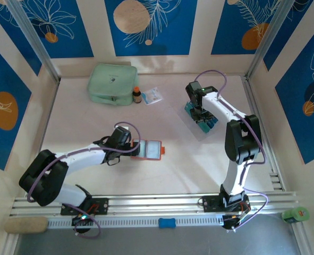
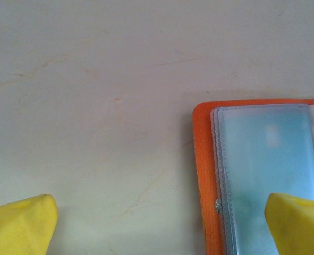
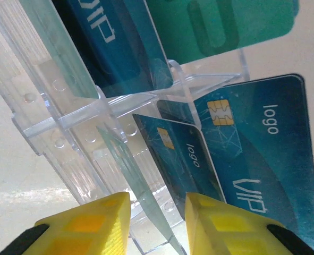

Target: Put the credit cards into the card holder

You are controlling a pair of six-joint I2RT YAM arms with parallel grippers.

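The left pincer (image 2: pixel 161 208) hangs released, one finger over the card holder (image 2: pixel 263 170), which lies open on the bench (image 2: pixel 93 106). Farther off, the right pincer (image 3: pixel 158 204) straddles a thin card edge among the credit cards (image 3: pixel 252 149) in a clear rack (image 3: pixel 56 122); grasped or not, I cannot tell.

Card holder (image 1: pixel 147 149) lay open and flat left of table (image 1: pixel 93 127) centre, orange cover down, pale bluish clear pockets (image 2: pixel 263 170) facing up. Orange rim had a rounded corner, with stacked clear sleeves inside it; pockets looked empty, though glare made that unsure. Credit cards (image 1: pixel 208 124) sat right of centre, well apart from the holder, tilted on edge in slots of a clear plastic rack (image 3: pixel 56 122). Blue cards (image 3: pixel 252 154) showed gold chips and "VIP" and "logo" print; a teal card (image 3: pixel 220 24) stood behind them.
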